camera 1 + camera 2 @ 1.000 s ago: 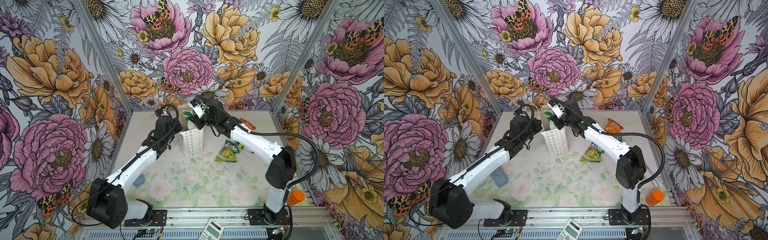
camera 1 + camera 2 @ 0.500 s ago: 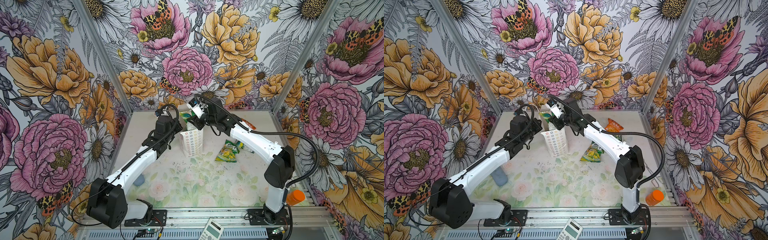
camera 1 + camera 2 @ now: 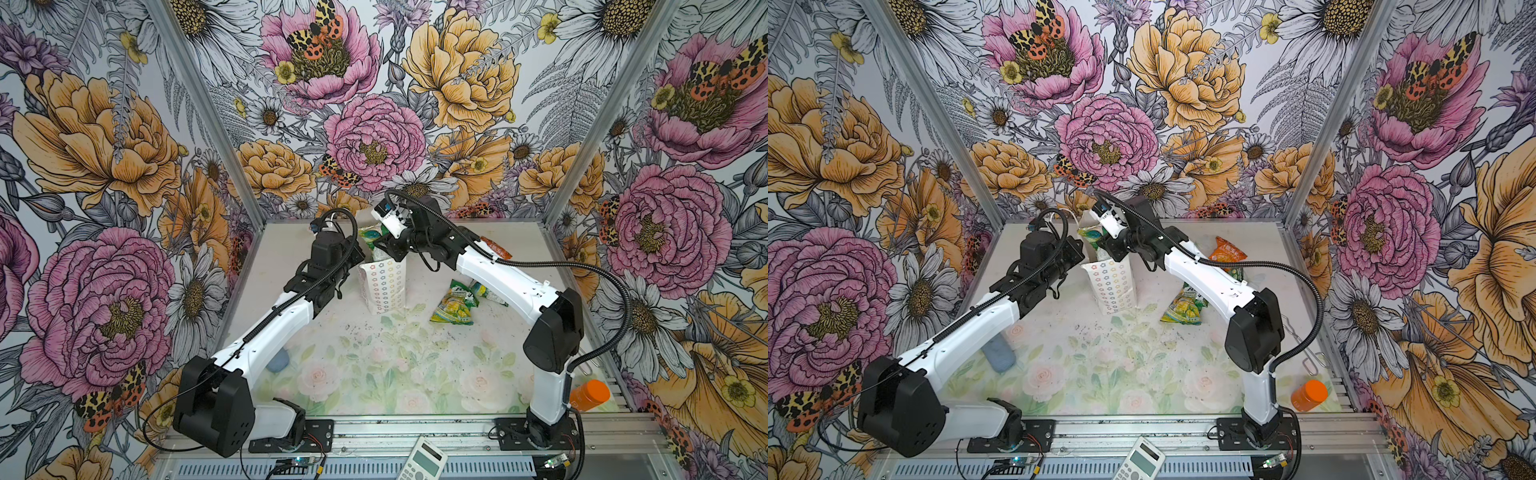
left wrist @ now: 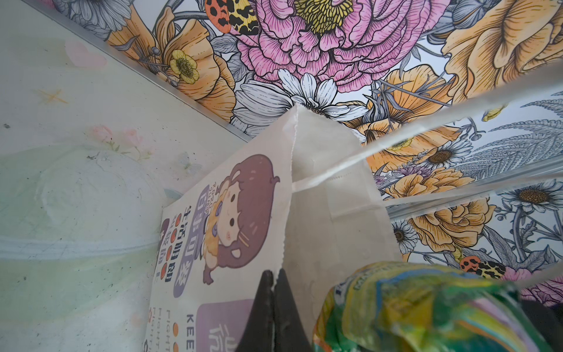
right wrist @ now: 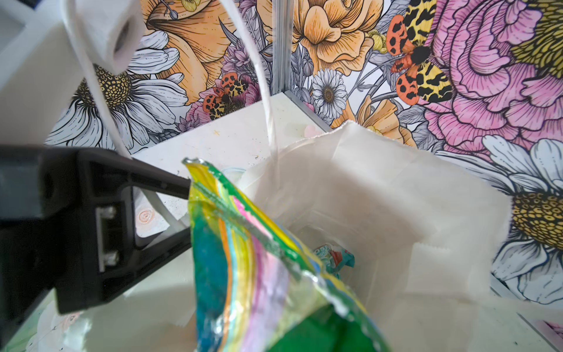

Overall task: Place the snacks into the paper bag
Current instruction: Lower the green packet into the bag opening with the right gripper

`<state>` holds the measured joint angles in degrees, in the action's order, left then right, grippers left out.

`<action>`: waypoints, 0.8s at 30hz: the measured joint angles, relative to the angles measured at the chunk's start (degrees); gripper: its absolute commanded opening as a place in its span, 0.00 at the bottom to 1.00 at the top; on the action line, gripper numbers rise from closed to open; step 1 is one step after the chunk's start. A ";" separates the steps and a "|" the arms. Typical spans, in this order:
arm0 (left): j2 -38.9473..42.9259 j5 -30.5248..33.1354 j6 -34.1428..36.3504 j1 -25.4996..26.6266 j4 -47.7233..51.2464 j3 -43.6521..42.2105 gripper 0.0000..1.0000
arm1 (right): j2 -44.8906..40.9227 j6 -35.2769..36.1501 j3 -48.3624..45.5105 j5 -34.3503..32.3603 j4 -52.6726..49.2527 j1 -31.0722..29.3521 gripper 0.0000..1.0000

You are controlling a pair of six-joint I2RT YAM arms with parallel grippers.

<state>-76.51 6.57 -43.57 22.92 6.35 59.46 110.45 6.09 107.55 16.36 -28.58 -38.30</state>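
While the paper bag (image 3: 382, 286) stands upright on the table (image 3: 374, 374), left gripper (image 4: 273, 279) jaws sit pressed together on its rim. Right gripper (image 3: 384, 245) jaws pinch a green snack packet (image 5: 259, 259), hanging just over the open mouth.

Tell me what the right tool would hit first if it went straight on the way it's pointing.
The right tool, holding a green packet, points into the open paper bag. First in line looks like the teal packet on the bag's floor, though depth is unclear.
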 measured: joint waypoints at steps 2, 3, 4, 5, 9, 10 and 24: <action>0.00 0.00 0.00 0.00 0.00 0.00 0.00 | 0.04 0.00 0.13 0.00 -0.39 0.00 0.29; 0.00 0.00 0.00 0.00 0.00 0.00 0.00 | 0.07 0.00 0.31 0.00 -0.50 0.00 0.30; 0.00 0.02 0.00 0.00 0.00 0.00 0.00 | 0.17 0.00 0.52 -0.02 -0.57 0.00 0.31; 0.00 0.00 0.00 0.00 0.00 0.00 0.00 | 0.31 0.00 0.87 -0.02 -0.61 0.00 0.33; 0.00 0.00 0.00 0.00 0.00 0.00 0.00 | 0.70 0.00 1.79 -0.02 -0.83 0.00 0.38; 0.00 0.00 0.00 0.00 0.00 0.00 0.00 | 0.74 0.02 1.92 -0.02 -0.79 0.00 0.40; 0.00 0.02 0.00 0.00 0.02 0.00 0.00 | 0.83 0.07 2.21 -0.68 -0.76 0.02 0.58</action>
<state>-76.51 6.59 -43.57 22.92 6.37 59.46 111.28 6.15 109.75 15.68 -29.34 -38.28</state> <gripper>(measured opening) 0.049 0.568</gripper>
